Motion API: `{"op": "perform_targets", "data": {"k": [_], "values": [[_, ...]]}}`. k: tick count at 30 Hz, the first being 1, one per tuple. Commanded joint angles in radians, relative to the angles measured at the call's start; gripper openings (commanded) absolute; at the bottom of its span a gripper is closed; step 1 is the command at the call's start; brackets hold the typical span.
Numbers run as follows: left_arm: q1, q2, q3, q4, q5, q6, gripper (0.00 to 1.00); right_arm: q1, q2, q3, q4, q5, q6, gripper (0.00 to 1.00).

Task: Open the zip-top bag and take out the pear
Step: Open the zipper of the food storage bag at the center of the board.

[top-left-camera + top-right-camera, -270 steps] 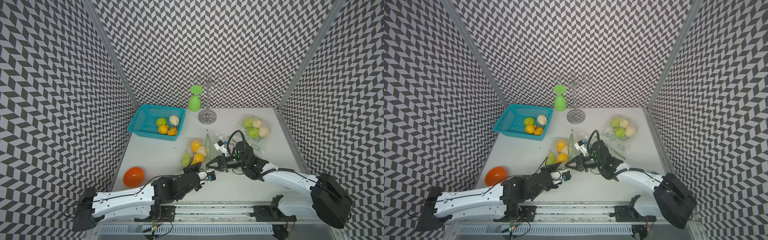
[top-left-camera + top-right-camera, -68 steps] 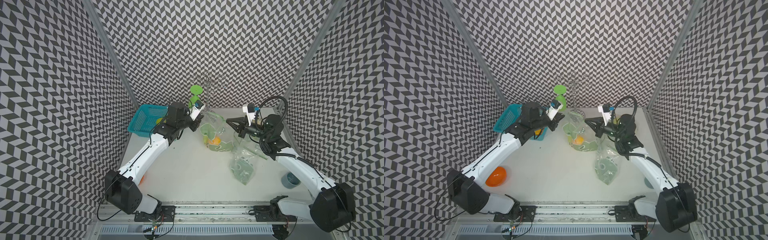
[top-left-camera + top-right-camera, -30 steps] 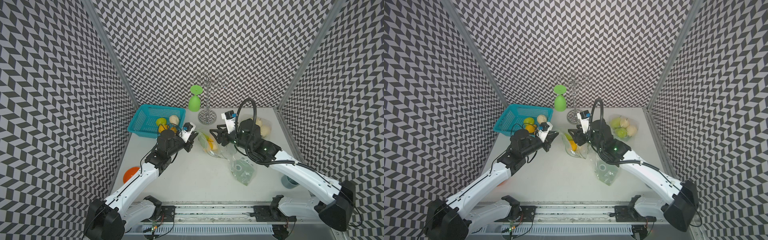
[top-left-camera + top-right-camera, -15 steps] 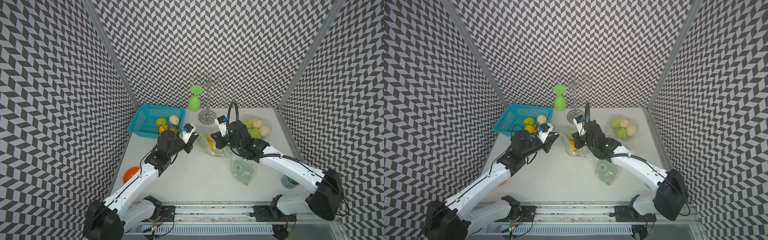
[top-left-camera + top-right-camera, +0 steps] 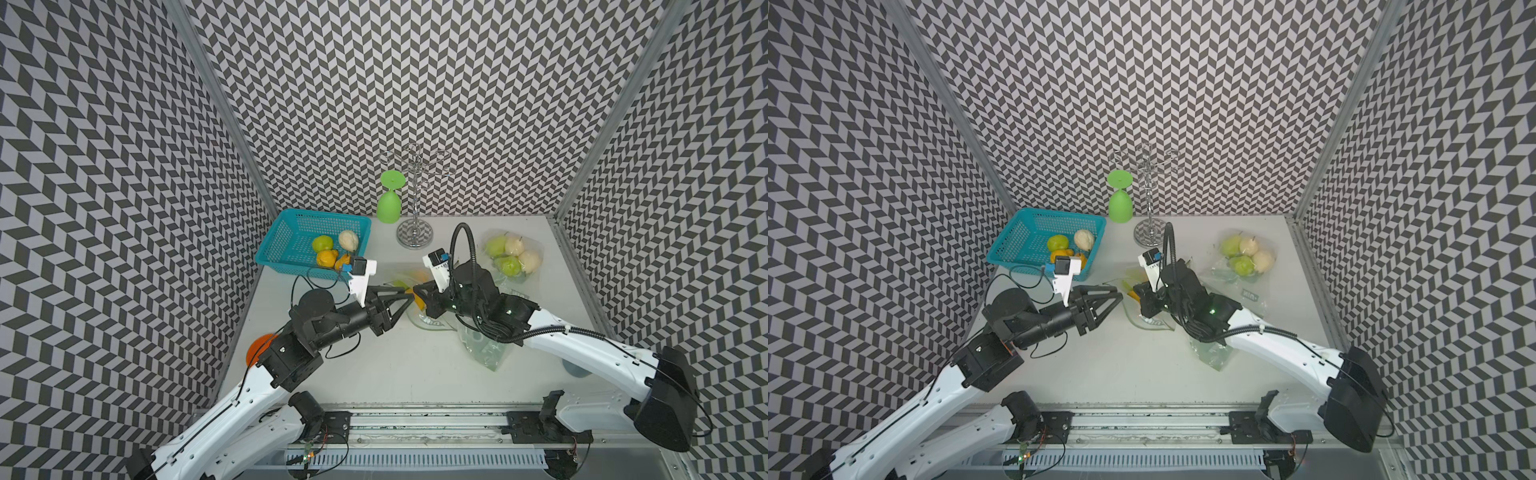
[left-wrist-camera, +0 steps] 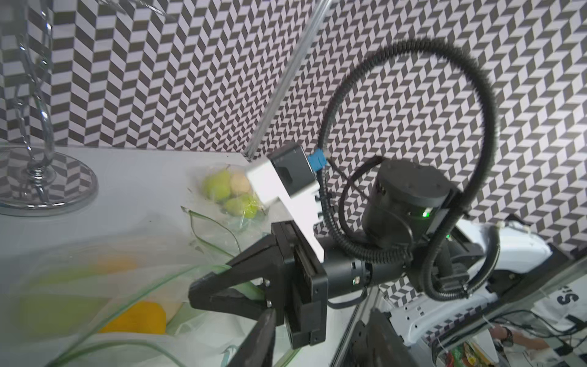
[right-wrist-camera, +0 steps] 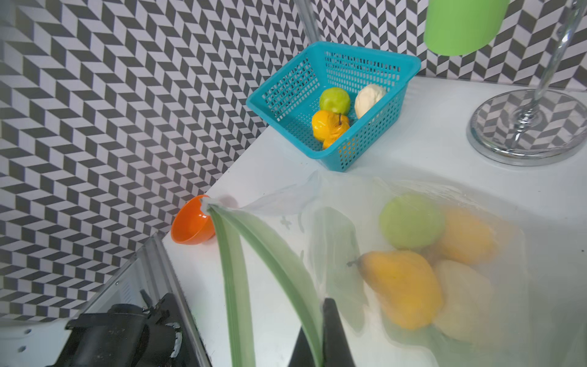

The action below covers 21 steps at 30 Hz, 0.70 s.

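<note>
The right fingers (image 7: pixel 332 336) are clenched on one green zip strip of the bag (image 7: pixel 365 203), whose mouth is partly parted. The left fingers (image 6: pixel 260 343) stand apart and grasp nothing, their tips just beside the bag's left edge. Both arms reach high from the near edge and meet mid-table (image 5: pixel 395 365). The pear (image 7: pixel 403 286) lies inside the bag with other fruit. A blue basket (image 5: pixel 282 245) sits far left and a second bag (image 5: pixel 1221 270) of fruit far right.
</note>
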Motion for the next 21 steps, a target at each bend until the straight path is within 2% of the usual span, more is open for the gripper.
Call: {"op": "perform_targets", "data": {"k": [1,2,7,9,13,17,21], "values": [[-0.058,0.026,-0.062,-0.004,-0.104,-0.206,0.37,0.021,-0.006,-0.012,0.082,0.013,0.052,0.00],[-0.062,0.036,-0.077,-0.001,-0.120,-0.222,0.34,0.034,-0.008,-0.018,0.090,0.020,0.057,0.00],[-0.065,0.071,-0.132,0.048,-0.202,-0.255,0.28,0.091,-0.013,-0.039,0.101,0.061,0.087,0.00],[-0.067,0.086,-0.132,0.009,-0.243,-0.248,0.24,0.104,-0.030,-0.059,0.119,0.067,0.105,0.00],[-0.064,0.093,-0.155,-0.063,-0.324,-0.221,0.22,0.133,-0.060,-0.096,0.157,0.084,0.142,0.00],[-0.062,0.083,-0.186,-0.198,-0.419,-0.200,0.21,0.176,-0.100,-0.129,0.190,0.180,0.190,0.00],[-0.039,0.087,-0.240,-0.254,-0.467,-0.206,0.21,0.214,-0.134,-0.182,0.295,0.217,0.228,0.00]]}}
